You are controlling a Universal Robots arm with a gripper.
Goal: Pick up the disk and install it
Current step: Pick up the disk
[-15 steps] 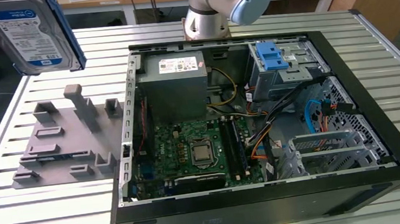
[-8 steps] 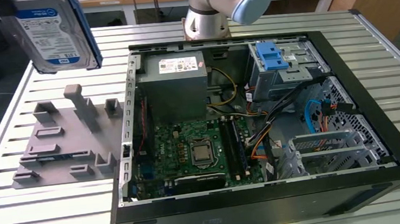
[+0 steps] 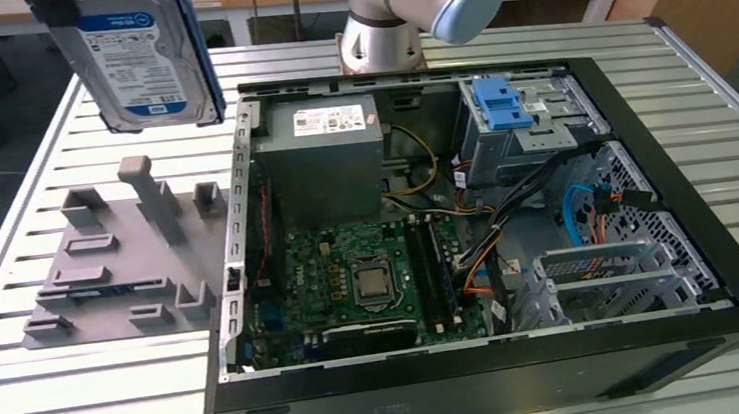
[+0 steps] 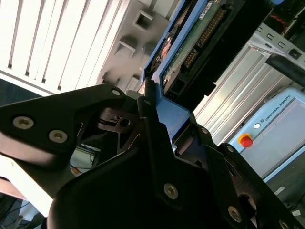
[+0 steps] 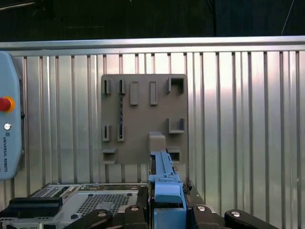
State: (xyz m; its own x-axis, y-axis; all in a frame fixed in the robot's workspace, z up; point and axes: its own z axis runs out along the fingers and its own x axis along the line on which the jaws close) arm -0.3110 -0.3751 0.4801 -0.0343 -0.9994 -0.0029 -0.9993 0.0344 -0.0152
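The disk (image 3: 143,56), a silver drive with a white-and-blue label in a blue carrier, hangs upright in the air at the exterior view's upper left, above the grey fixture plate (image 3: 120,259). In the second wrist view my gripper (image 4: 152,102) is shut on the carrier's blue edge (image 4: 172,116), and the disk's green circuit side (image 4: 193,40) reaches away from the black fingers (image 4: 143,119). In the first wrist view the disk's blue edge (image 5: 166,183) sticks out from the gripper (image 5: 167,212) over the fixture plate (image 5: 143,119).
An open computer case (image 3: 693,229) lies on the slatted metal table (image 3: 65,394), with a grey power supply (image 3: 325,161), a motherboard (image 3: 364,288) and a drive bay with a blue latch (image 3: 511,104). The arm's base (image 3: 379,40) stands behind it. A pendant (image 5: 7,129) lies on the table.
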